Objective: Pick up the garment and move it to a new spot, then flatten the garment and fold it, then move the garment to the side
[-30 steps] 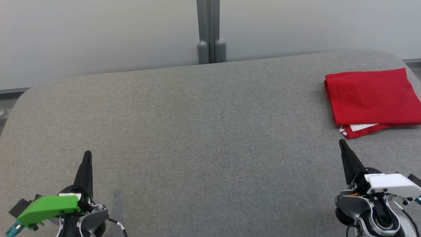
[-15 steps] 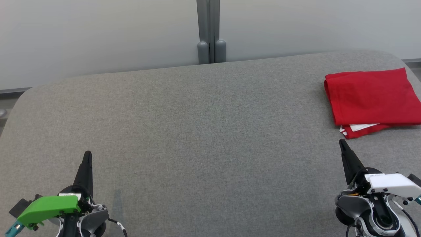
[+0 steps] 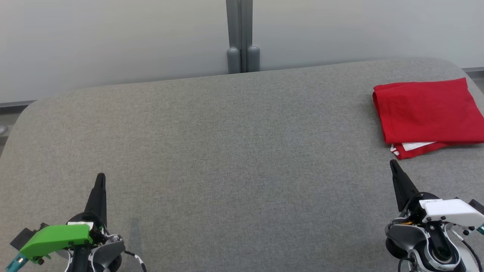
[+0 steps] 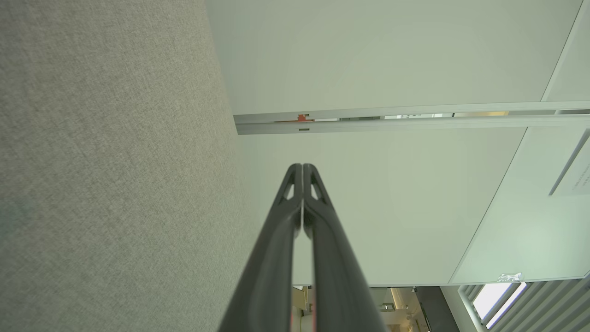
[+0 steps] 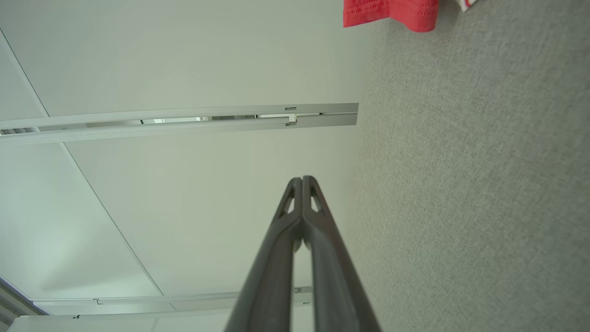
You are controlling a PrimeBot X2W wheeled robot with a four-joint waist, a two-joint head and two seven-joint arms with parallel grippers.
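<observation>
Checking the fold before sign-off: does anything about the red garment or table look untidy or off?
Only slightly: the red garment lies folded by the table's right edge, but a lower layer with a white patch pokes out at its near side, not flush. Nothing else.

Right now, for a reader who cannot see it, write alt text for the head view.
A folded red garment lies at the far right of a grey fabric surface. The left gripper and right gripper, both shut and empty, sit at the near corners, apart from it.
</observation>
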